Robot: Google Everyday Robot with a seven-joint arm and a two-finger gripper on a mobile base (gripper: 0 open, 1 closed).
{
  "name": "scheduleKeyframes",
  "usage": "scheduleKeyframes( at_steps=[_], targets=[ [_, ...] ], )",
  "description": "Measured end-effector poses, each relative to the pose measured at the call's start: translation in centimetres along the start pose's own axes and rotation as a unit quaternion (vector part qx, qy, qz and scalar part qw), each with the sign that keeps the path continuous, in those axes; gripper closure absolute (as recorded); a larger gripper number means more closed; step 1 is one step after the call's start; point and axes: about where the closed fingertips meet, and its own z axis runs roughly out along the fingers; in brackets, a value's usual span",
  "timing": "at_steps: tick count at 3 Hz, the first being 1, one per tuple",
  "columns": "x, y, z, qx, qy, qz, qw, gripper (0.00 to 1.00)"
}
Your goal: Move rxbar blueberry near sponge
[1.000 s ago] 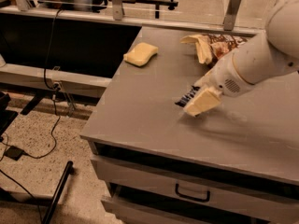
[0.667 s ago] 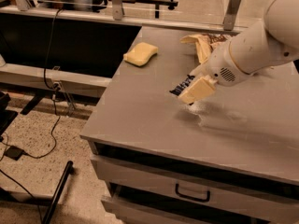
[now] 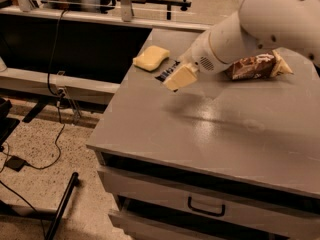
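Currently your end effector [image 3: 176,77] clamps one snack bar [image 3: 166,72] above the worktop [image 3: 200,129]. One sponge [image 3: 151,58] lies at its ten o'clock, and one chip bag [image 3: 252,66] at three.

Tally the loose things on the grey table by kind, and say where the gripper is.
sponge: 1
snack bar: 1, held in the gripper, which is over the table close beside the sponge
chip bag: 1
Total: 3
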Motion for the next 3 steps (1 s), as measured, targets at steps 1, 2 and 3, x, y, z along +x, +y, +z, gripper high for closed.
scheduleKeyframes(
  at_steps=[1,2,3],
  targets=[
    [-2.1,-0.9,2.1,0.007,-0.017,0.002,0.9998,1.00],
    [-4.0,-0.9,4.0,0.016,-0.021,-0.008,0.9996,1.00],
    [-5.0,-1.4,6.4,0.027,-0.016,-0.011,0.9995,1.00]
  ],
)
